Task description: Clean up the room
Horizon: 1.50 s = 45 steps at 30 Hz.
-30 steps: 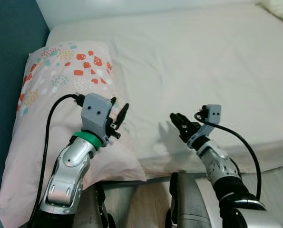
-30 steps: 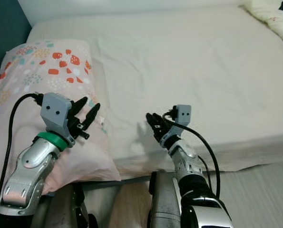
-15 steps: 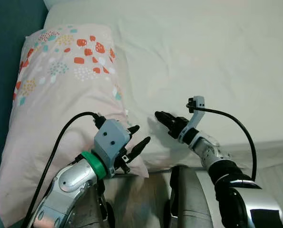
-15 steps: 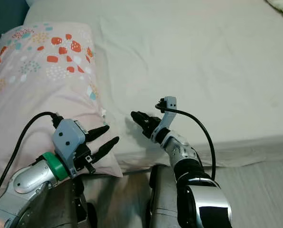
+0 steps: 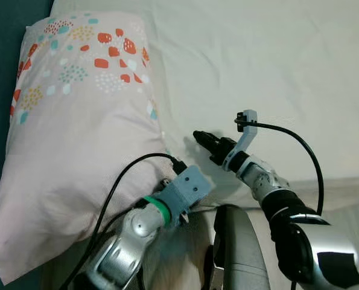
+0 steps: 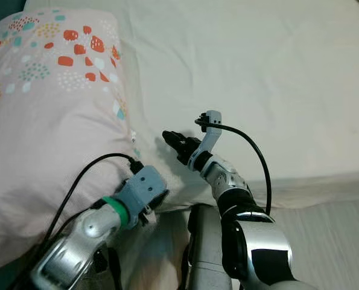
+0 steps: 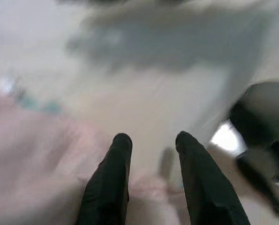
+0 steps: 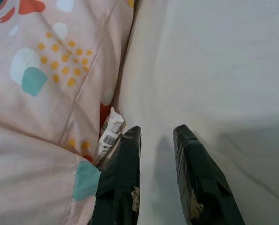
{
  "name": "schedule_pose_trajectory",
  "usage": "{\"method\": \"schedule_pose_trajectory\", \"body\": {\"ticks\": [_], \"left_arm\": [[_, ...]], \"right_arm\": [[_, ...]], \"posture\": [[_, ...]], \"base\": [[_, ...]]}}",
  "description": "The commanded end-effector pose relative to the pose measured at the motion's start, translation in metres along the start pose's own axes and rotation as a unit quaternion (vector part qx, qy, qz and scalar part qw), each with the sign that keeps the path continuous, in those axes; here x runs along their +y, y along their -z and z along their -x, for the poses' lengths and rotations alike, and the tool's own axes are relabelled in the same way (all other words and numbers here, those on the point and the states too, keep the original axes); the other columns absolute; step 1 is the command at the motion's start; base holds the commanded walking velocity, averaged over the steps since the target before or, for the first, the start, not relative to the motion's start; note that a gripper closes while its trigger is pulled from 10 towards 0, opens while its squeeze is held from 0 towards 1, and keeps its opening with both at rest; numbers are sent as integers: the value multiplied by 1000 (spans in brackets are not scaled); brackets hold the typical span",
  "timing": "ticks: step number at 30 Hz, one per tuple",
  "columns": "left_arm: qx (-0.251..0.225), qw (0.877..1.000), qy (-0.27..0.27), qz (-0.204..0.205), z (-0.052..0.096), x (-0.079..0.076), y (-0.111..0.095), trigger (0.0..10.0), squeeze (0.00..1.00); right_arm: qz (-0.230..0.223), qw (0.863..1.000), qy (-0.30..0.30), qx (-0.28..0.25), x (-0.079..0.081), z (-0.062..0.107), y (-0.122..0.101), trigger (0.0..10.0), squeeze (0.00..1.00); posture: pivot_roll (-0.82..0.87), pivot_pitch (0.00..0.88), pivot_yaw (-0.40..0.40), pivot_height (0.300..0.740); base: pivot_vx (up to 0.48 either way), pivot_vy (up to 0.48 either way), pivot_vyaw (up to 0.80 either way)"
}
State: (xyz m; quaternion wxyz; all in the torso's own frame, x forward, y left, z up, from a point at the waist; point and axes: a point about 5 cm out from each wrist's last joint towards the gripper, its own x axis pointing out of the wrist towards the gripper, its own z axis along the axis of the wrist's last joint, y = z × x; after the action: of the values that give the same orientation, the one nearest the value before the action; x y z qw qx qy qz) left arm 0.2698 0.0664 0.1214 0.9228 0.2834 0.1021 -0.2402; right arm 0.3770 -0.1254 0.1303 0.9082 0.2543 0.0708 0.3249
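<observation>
Lying along the left side of the bed, which is covered by a plain cream sheet, is one large pale pink fabric pillow printed with red, teal and yellow spots and shapes. Its near end hangs over the bed's front edge.

Two end effectors are at work. The right end effector reaches forward over the sheet and points at the seam where the pillow meets the mattress; its two long black fingers stand slightly apart with nothing between them. In the right wrist view one small white folded label with a barcode sticks out from the pillow's edge, just beside the tip of one finger; whether they touch cannot be told.

The left end effector is low at the front edge of the bed, below the pillow's near corner. From the head views its grey wrist block and green ring are seen, with one black cable looping over the pillow. In the blurred left wrist view its two black fingers are parted and empty, with pink fabric beneath them.

One strip of wooden floor runs along the bed's front.
</observation>
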Motion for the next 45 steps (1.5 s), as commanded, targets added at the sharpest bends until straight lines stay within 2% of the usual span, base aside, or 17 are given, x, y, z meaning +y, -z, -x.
{"method": "schedule_pose_trajectory", "body": {"ticks": [1,2,4,6,8,11,14,15,17,20,23,28,31,35,41,44,45], "left_arm": [[53,998,-44,7,6,19,24,10000,0],[53,998,-44,7,6,19,24,10000,0],[74,994,-83,7,20,48,36,10000,0],[87,990,-111,-10,43,76,44,10000,0],[87,990,-111,-10,43,76,44,10000,0],[97,985,-140,-31,65,98,46,10000,0],[90,983,-159,-30,77,107,40,10000,0],[90,983,-159,-30,77,107,40,10000,0],[70,985,-155,-13,78,101,30,10000,0],[60,987,-150,-6,77,97,25,10000,0],[38,990,-134,4,76,87,13,10000,0],[34,991,-130,6,80,85,9,10000,0],[35,991,-130,8,85,85,8,10000,0],[42,991,-127,11,87,83,10,10000,0],[42,992,-117,15,84,78,9,10000,0],[37,993,-113,17,79,76,6,10000,0],[36,993,-112,17,78,76,5,10000,0]], "right_arm": [[-13,1000,5,15,-5,6,10,10000,0],[-13,1000,5,15,-5,6,10,10000,0],[-15,1000,1,19,-4,6,12,10000,0],[-15,999,-7,29,-1,4,17,10000,0],[-15,999,-7,29,-1,4,17,10000,0],[-18,999,-20,35,3,1,20,10000,0],[-31,998,-46,39,13,-7,21,10000,0],[-31,998,-46,39,13,-7,21,10000,0],[-51,995,-80,38,27,-18,19,10000,0],[-57,994,-90,36,33,-23,18,10000,0],[-85,990,-112,31,50,-37,16,10000,0],[-113,987,-103,41,59,-44,23,10000,0],[-110,988,-90,54,64,-47,34,10000,0],[-103,991,-71,35,66,-50,35,10000,0],[-57,994,-93,-24,68,-50,16,10000,0],[-46,994,-60,-79,59,-36,4,10000,0],[-48,994,-43,-91,56,-29,4,10000,400]], "posture": [[69,320,21,560],[69,320,21,560],[86,317,25,560],[103,316,29,560],[103,316,29,560],[131,320,28,560],[155,327,21,560],[155,327,21,560],[169,340,10,560],[171,345,7,560],[187,364,-1,560],[202,379,-3,560],[206,390,0,560],[202,396,0,560],[177,401,2,560],[151,395,-5,560],[151,395,-5,560]], "base": [[0,0,0],[0,0,0],[0,0,0],[0,0,0],[0,0,0],[0,0,0],[0,0,0],[0,0,0],[0,0,0],[0,0,0],[0,0,0],[0,0,0],[0,0,0],[0,0,0],[0,0,0],[0,0,0],[0,0,0]]}}
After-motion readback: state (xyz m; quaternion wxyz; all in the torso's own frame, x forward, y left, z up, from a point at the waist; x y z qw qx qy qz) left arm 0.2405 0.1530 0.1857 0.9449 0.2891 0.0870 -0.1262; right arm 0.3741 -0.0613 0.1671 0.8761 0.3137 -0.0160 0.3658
